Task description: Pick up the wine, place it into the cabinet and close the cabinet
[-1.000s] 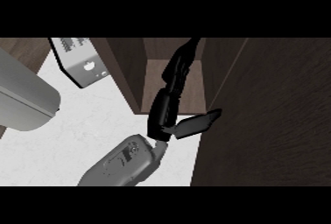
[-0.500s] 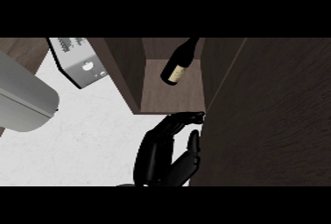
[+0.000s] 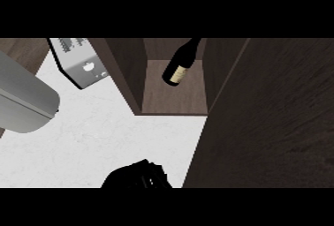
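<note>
With the wine (image 3: 180, 66) leaning inside the open cabinet (image 3: 173, 102), we judge placing done and only closing its door (image 3: 274, 114) left, though we cannot tell our robot hand's (image 3: 137, 176) finger state.

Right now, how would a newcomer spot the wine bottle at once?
Find the dark wooden cabinet on the right; its open compartment sits at top centre. The wine bottle leans inside on the shelf: dark glass with a pale label, unlike the grey toaster on the counter.

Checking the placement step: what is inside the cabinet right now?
Only the wine bottle is on the cabinet shelf. Its upper interior lies outside the view.
</note>
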`<state>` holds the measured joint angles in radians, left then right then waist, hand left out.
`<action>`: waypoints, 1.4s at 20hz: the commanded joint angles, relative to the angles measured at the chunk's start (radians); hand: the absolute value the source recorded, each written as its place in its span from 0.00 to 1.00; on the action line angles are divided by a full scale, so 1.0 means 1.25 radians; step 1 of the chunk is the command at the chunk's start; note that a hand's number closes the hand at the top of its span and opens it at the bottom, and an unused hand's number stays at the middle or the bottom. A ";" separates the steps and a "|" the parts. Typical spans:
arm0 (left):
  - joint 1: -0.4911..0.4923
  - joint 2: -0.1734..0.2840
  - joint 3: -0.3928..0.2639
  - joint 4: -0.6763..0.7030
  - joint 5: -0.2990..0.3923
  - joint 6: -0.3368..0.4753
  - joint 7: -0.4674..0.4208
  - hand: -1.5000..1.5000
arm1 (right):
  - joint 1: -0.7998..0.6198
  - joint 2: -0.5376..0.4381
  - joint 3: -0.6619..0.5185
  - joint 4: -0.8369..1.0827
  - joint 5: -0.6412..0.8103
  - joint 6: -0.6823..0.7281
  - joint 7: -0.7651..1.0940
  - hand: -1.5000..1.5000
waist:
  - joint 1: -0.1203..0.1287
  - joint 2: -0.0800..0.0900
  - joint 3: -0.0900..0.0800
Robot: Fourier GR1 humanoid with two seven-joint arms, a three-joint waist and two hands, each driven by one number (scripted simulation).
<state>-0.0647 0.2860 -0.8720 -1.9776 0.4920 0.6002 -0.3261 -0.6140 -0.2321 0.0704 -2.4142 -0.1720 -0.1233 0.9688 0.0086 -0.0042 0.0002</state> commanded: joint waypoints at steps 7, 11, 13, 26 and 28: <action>0.156 0.227 0.126 -0.159 0.110 -0.175 -0.043 1.00 | -0.006 0.103 0.160 -0.042 -0.122 0.015 0.042 1.00 | 0.015 -0.001 -0.002; 0.234 0.300 0.236 -0.186 0.195 -0.269 -0.093 1.00 | -0.032 0.163 0.260 -0.005 -0.037 -0.025 0.055 1.00 | 0.014 -0.002 -0.003; 0.286 0.353 0.295 -0.214 0.234 -0.310 -0.105 1.00 | -0.091 0.178 0.272 -0.013 -0.014 -0.055 0.103 1.00 | 0.015 -0.007 -0.004; 0.423 0.502 0.633 -0.121 0.474 -0.626 -0.124 1.00 | -0.366 0.185 0.437 0.391 0.083 -0.218 -0.078 1.00 | 0.030 -0.001 -0.003; 0.442 0.503 0.644 -0.112 0.466 -0.664 -0.136 1.00 | -0.389 0.186 0.425 0.507 0.079 -0.227 -0.161 1.00 | 0.042 0.003 -0.003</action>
<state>0.4558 0.8795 -0.1350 -2.1254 1.0237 -0.1481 -0.5066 -0.9937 -0.0029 0.6117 -1.9689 -0.0794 -0.3471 0.8508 0.0479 -0.0042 -0.0031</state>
